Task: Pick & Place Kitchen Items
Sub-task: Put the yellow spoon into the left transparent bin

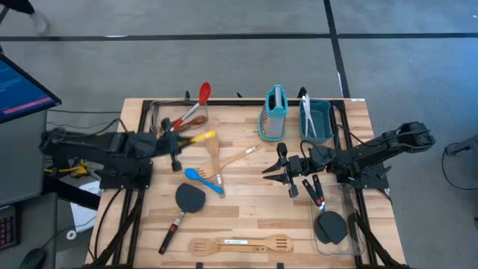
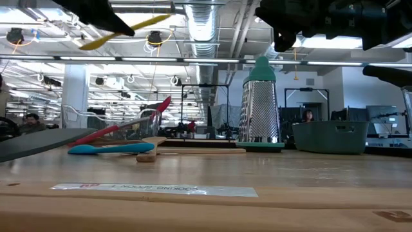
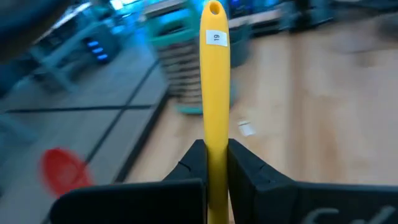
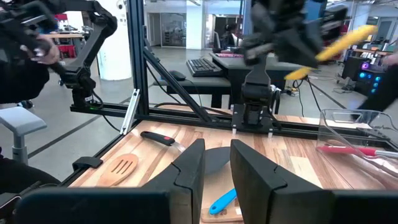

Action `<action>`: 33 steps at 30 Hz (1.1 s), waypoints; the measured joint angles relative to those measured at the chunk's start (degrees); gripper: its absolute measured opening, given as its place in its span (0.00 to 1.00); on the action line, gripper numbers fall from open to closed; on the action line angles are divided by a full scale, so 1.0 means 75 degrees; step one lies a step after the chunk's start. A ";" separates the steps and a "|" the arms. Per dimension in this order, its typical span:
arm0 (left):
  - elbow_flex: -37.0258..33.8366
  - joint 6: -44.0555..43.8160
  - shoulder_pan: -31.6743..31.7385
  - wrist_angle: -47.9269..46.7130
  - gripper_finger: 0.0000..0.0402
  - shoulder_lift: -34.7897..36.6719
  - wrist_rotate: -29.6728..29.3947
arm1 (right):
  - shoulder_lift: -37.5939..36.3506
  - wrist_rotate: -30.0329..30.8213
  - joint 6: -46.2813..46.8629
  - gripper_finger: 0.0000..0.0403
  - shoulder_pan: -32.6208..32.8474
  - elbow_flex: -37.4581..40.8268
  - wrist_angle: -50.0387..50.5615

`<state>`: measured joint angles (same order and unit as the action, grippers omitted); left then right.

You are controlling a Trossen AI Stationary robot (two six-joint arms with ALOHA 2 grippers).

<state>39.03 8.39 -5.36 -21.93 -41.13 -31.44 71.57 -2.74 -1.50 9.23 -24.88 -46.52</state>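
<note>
The left gripper (image 1: 177,146) gripped a yellow spoon (image 1: 199,137) above the table (image 1: 246,202), while the right gripper (image 1: 278,171) hovered slightly parted, holding nothing.

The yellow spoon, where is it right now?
The yellow spoon is off the table, clamped in the left gripper on the left side of the high view, above the boards between the clear container and the blue spoon.

The box grater (image 1: 274,113) stands on the counter (image 1: 246,213) at twelve o'clock. The bin (image 1: 317,119) is just beside it, at its three o'clock. The slotted spatula (image 1: 240,243) lies at six o'clock.
</note>
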 joint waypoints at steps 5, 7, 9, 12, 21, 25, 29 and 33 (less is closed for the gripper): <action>0.0000 0.0535 0.1613 0.0003 0.01 -0.0030 0.0069 | 0.0000 0.0000 0.0000 0.17 0.0000 0.0000 0.0000; 0.0000 0.0748 0.2265 -0.0015 0.01 -0.0087 0.0326 | 0.0000 0.0000 0.0000 0.17 -0.0002 0.0000 0.0000; 0.0000 0.0841 0.2902 0.0006 0.01 -0.0119 0.0643 | 0.0000 0.0000 0.0000 0.17 -0.0006 0.0000 0.0005; 0.0000 0.0847 0.3805 0.0013 0.01 -0.0138 0.1070 | 0.0000 0.0000 0.0000 0.17 -0.0005 0.0000 0.0027; -0.0813 0.0821 0.5738 0.1413 0.01 -0.0136 0.2104 | 0.0000 0.0000 0.0000 0.17 -0.0003 0.0000 0.0029; -0.1685 0.0821 0.6246 0.2479 0.01 -0.0136 0.2284 | 0.0000 0.0000 0.0000 0.17 -0.0003 0.0000 0.0029; -0.2277 0.0822 0.6727 0.2700 0.01 -0.0136 0.2307 | 0.0000 0.0000 0.0000 0.17 -0.0003 0.0000 0.0029; -0.2644 0.0821 0.7142 0.2894 0.01 -0.0136 0.2305 | 0.0000 0.0000 -0.0003 0.17 -0.0003 0.0000 0.0029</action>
<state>19.20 14.55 48.21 -0.23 -42.15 -14.15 71.57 -2.74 -1.52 9.21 -24.88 -46.30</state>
